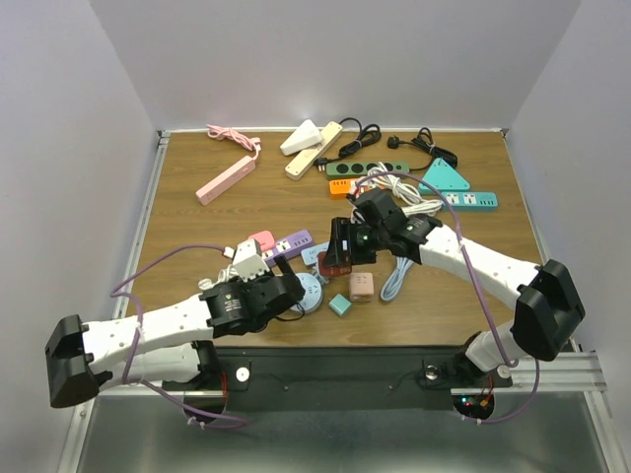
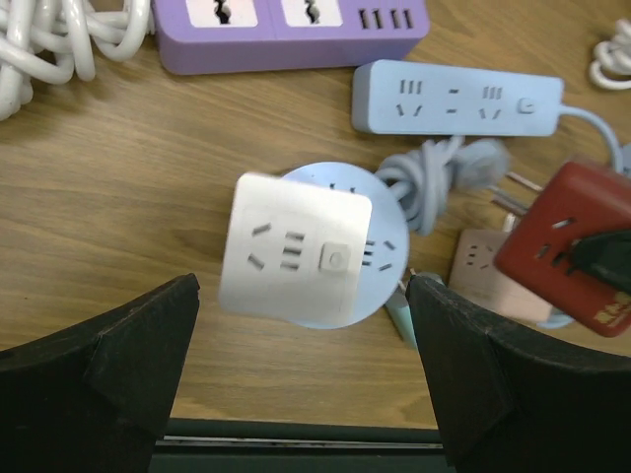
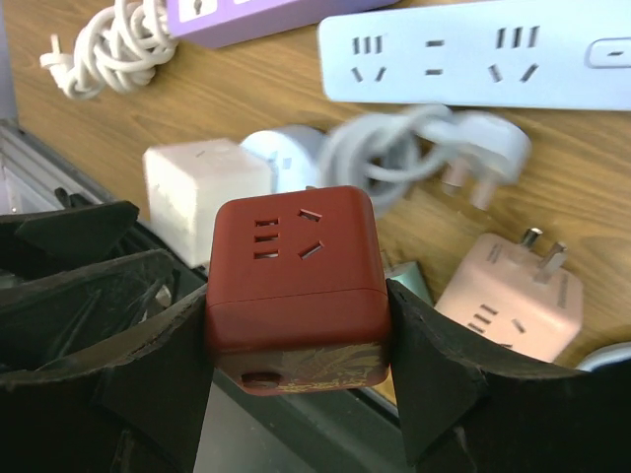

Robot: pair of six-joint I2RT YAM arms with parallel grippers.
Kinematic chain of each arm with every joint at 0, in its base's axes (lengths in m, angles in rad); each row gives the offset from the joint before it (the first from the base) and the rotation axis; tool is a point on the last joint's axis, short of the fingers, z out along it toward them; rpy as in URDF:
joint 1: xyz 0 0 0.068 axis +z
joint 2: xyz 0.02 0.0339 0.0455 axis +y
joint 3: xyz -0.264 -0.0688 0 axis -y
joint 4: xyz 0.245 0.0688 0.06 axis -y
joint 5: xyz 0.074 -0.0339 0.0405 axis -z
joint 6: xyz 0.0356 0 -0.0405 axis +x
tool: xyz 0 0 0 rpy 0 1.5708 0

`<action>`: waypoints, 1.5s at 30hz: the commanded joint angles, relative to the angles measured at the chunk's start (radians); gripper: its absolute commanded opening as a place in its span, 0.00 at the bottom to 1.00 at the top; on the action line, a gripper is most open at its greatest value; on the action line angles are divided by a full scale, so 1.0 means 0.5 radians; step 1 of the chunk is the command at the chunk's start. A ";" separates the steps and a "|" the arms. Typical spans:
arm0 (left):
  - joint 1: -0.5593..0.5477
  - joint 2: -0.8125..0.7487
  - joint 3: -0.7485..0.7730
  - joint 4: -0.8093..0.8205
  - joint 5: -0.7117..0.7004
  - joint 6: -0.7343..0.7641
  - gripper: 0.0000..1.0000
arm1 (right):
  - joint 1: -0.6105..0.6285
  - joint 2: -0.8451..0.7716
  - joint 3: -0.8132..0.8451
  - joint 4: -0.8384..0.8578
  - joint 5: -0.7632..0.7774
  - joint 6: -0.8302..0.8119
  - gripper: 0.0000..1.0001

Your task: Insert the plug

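Observation:
My right gripper (image 3: 296, 296) is shut on a dark red cube socket adapter (image 3: 296, 266) and holds it above the table; its socket holes face the wrist camera. It also shows in the top view (image 1: 335, 260) and at the right of the left wrist view (image 2: 577, 246). My left gripper (image 2: 301, 296) is open, fingers wide apart. A white cube adapter (image 2: 296, 251) lies between them, untouched, overlapping a round light blue socket (image 2: 380, 266). The white cube also shows in the right wrist view (image 3: 202, 192). The red cube's plug pins are hidden.
A pink cube adapter (image 3: 513, 296) and a small teal cube (image 1: 339, 304) lie near the round socket. A light blue strip (image 2: 458, 99) and a purple strip (image 2: 296, 30) lie just beyond. Several more strips and cords fill the back. The table's near edge (image 2: 296, 429) is close.

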 commanded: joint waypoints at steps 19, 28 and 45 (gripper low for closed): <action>0.282 -0.651 -0.424 0.681 0.331 0.728 0.99 | 0.317 0.285 0.493 -0.671 0.039 0.072 0.00; 0.445 -0.572 -0.522 0.906 0.405 0.863 0.99 | 0.366 0.478 0.626 -0.702 0.103 0.180 0.00; 0.513 -0.590 -0.676 1.053 0.705 0.992 0.93 | 0.394 0.656 0.690 -0.748 0.294 0.229 0.00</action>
